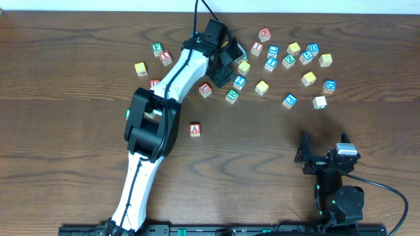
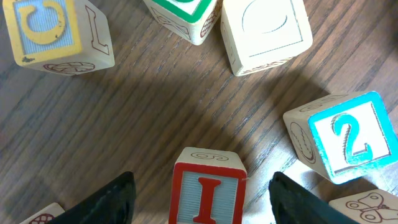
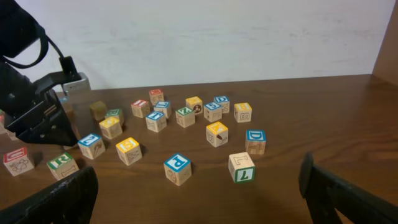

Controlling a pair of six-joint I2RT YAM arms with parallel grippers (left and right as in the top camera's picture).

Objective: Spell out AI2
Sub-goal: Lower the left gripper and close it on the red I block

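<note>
Left gripper (image 2: 202, 200) low over bench (image 2: 155, 112), jaws apart, straddling red I block (image 2: 207, 190); contact unclear, since frame crops lower edge. Blue 2 block (image 2: 348, 140) near, at 2 o'clock. I block likely light, stiff, smooth wood: pinch flat opposite sides, mid-height. Right gripper (image 3: 196, 186) jaws apart.

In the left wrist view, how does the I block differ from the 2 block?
The I block is red-framed; the 2 block is blue-framed. The I block sits between the fingers of the left gripper; the 2 block lies outside them. The I block looks square-on; the 2 block is turned. Both are wooden cubes.
</note>
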